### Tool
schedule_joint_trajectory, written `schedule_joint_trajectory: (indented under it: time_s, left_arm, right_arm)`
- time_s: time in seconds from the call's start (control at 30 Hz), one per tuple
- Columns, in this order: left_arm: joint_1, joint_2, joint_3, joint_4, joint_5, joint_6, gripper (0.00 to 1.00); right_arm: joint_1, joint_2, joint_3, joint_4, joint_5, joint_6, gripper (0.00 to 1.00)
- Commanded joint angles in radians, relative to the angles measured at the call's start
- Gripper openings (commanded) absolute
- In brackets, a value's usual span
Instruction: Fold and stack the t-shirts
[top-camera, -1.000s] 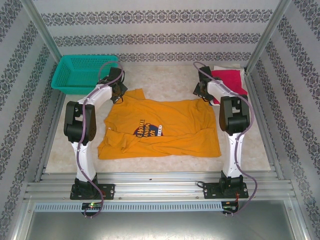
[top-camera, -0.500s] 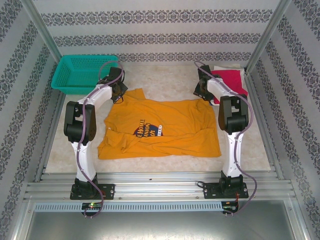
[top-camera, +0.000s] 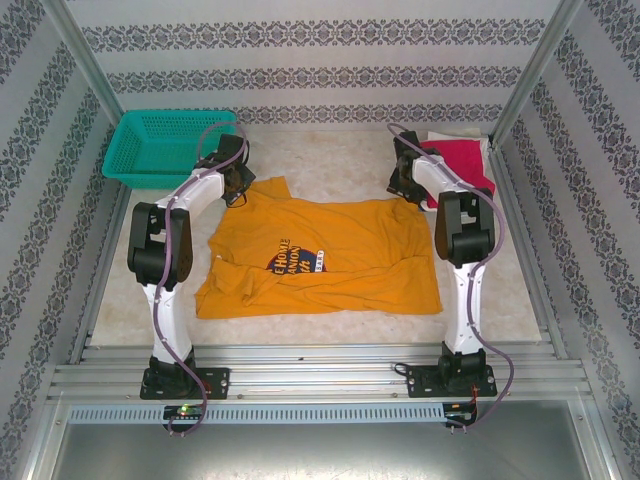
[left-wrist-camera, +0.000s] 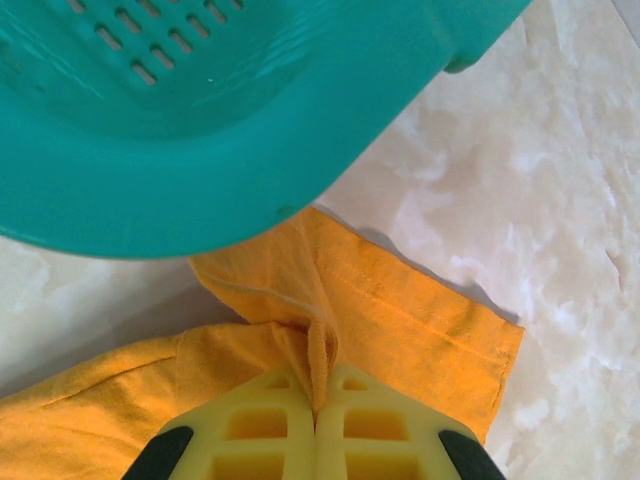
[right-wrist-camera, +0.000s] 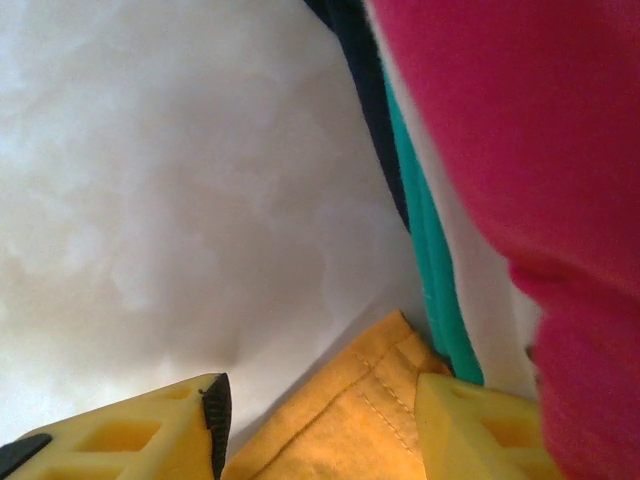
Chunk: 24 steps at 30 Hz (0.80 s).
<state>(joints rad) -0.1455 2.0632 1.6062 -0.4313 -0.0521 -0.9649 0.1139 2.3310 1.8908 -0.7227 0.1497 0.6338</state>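
Orange shirt (top-camera: 330, 250): spread mid-frame on the table (top-camera: 330, 160), lettering up.
Left gripper (left-wrist-camera: 318, 390): clenched on a pinch of the shirt's upper-left sleeve, just beside the basket (left-wrist-camera: 200, 150).
Right gripper (right-wrist-camera: 318, 410): jaws apart, straddling the shirt's upper-right corner, not clamped.
Red shirt (top-camera: 460, 160): folded, upper right, atop other folded cloth.

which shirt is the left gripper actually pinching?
The mustard-orange t-shirt, spread mid-table: left gripper is shut on a fold by its sleeve. The crimson t-shirt sits folded atop the far-right stack, ungripped.
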Motion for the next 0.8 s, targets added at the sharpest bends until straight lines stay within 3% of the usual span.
schedule_joint_trajectory:
  time_s: [0.0,0.13,0.3,0.37,0.77]
  left_arm:
    - [0.004,-0.031,-0.013,0.029,0.006,0.022,0.0]
    - [0.005,-0.035,-0.016,0.037,0.009,0.019,0.0]
    - [0.004,-0.035,-0.021,0.05,0.017,0.017,0.0]
    - [0.004,-0.035,-0.019,0.049,0.017,0.021,0.0]
    - [0.007,-0.069,0.0,0.039,0.015,0.041,0.0]
  right_arm:
    - [0.002,0.056,0.082,-0.115,0.005,0.018,0.51]
    - [0.004,0.072,0.119,-0.164,-0.018,0.017,0.42]
    - [0.0,0.088,0.137,-0.192,-0.032,0.018,0.18]
    - [-0.003,0.087,0.139,-0.202,-0.033,0.024,0.01]
    - [0.003,-0.145,-0.011,-0.018,-0.022,0.009,0.0]
